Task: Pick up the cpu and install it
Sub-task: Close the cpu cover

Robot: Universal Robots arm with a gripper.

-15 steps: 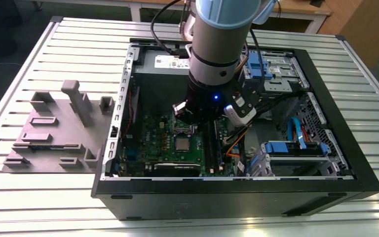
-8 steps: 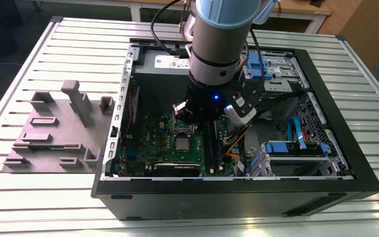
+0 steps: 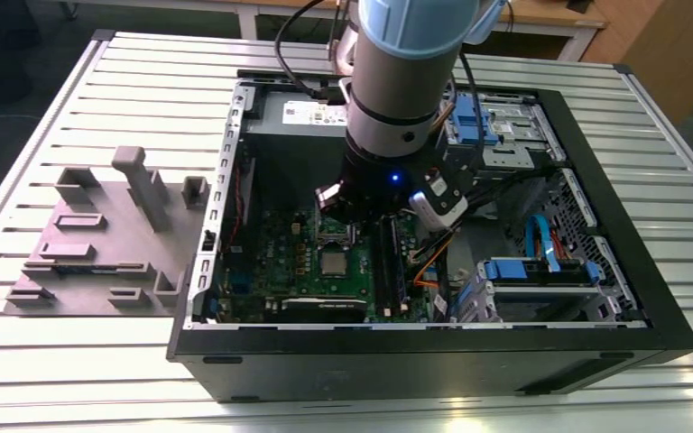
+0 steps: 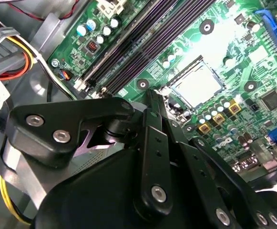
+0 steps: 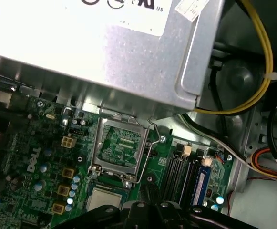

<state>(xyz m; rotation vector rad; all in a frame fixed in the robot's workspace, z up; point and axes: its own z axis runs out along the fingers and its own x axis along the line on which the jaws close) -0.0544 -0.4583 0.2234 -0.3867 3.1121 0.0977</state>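
Slatted metal table (image 3: pixel 106 361), open computer case (image 3: pixel 443 365), cpu (image 3: pixel 335 263) on motherboard (image 3: pixel 277 262), tool (image 4: pixel 151 100) above, spread unclear

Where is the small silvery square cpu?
The cpu lies on the green motherboard, at the exterior view's left of the black memory slots.

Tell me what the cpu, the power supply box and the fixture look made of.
The cpu top looks like metal: silvery-grey, glaring under the light. The power supply box seems sheet metal, dull grey with folded edges. The fixture looks like plastic: flat matte grey, no shine.
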